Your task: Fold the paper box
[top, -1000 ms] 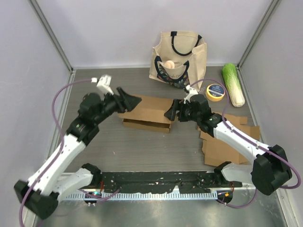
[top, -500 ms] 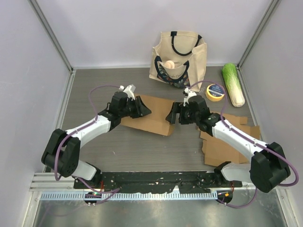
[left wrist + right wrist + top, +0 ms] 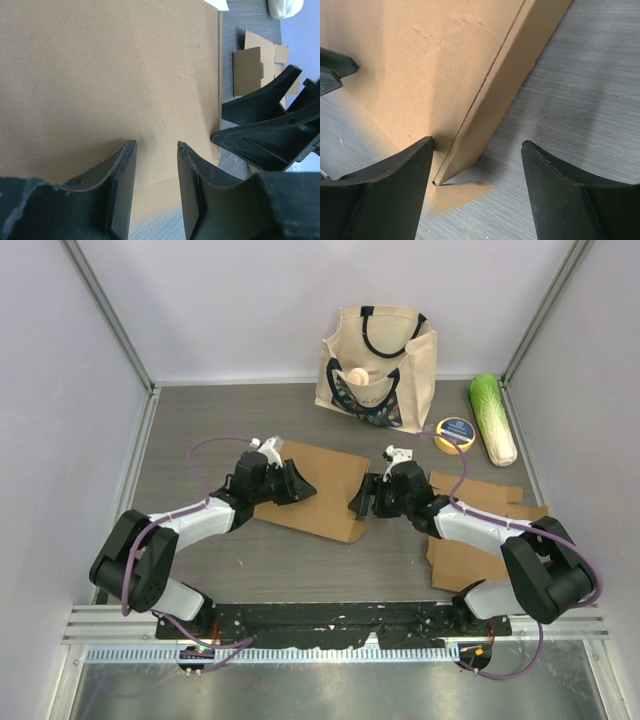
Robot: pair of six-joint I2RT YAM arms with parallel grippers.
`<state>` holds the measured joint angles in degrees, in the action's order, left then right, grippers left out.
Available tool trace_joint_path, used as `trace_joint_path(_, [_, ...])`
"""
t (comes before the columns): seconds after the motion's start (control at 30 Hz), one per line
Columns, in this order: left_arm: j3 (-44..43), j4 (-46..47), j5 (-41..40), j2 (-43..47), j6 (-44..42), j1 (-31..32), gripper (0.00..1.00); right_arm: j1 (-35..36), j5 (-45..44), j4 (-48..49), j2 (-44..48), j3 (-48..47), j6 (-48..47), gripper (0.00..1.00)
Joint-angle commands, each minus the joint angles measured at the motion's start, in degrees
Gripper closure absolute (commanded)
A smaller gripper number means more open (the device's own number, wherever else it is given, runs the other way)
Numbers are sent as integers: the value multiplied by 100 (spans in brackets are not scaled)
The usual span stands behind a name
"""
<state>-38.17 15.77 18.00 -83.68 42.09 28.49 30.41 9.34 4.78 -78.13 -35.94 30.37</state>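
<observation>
The paper box is a brown cardboard piece lying low on the table, mid-scene. My left gripper reaches over its left part; in the left wrist view the left gripper is open a little, its fingers hovering over the broad panel of the box with nothing between them. My right gripper stands at the box's right end. In the right wrist view the right gripper is wide open, and a corner of the box pokes in beside its left finger.
A cream tote bag stands at the back. A yellow tape roll and a green cabbage lie at the back right. Several flat cardboard sheets lie under the right arm.
My left arm has dropped low and reached right onto the box, its jaws narrowing. The box has gone from a raised shape to lying flatter. The right gripper shifted slightly nearer.
</observation>
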Motion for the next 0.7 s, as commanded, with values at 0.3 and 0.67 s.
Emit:
trace_joint_path(0.3, [47, 42, 64, 719, -77, -194, 42, -79, 14, 1465, -150, 800, 118, 45])
trace_joint_path(0.67, [151, -646, -735, 1494, -104, -1609, 31, -835, 1113, 1631, -158, 202, 549, 43])
